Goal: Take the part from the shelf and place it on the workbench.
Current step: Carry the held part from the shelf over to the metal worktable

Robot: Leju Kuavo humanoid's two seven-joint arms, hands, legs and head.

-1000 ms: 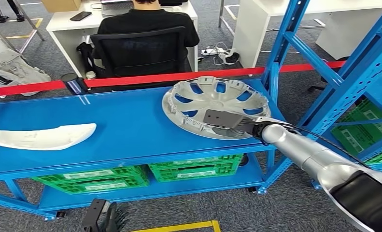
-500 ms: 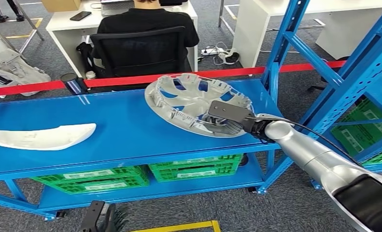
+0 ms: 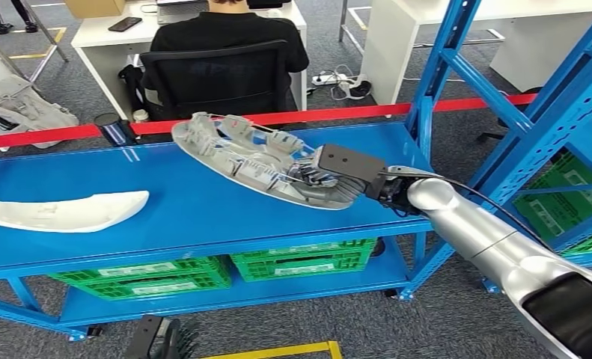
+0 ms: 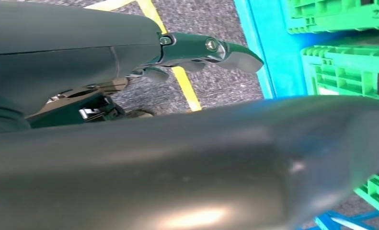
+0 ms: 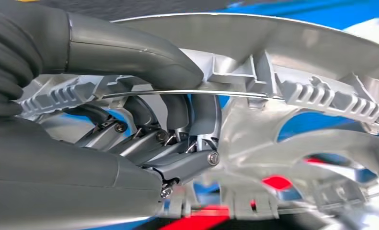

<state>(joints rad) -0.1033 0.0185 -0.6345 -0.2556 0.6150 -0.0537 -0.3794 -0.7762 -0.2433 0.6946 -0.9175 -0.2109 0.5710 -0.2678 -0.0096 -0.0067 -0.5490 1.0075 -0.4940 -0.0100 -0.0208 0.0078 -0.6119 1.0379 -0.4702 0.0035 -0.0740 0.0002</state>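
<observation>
Right hand (image 3: 337, 173) grips the tilted wheel cover (image 3: 255, 158); green crates (image 3: 301, 260) below, contents unclear.

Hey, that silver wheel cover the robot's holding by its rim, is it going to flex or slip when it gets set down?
The wheel cover probably stays stiff: held at one edge by the right hand, it juts out tilted over the blue shelf without visible sag. It looks light, being thin and full of openings. Slipping seems unlikely, since the fingers hook through its ribbed inner side.
</observation>
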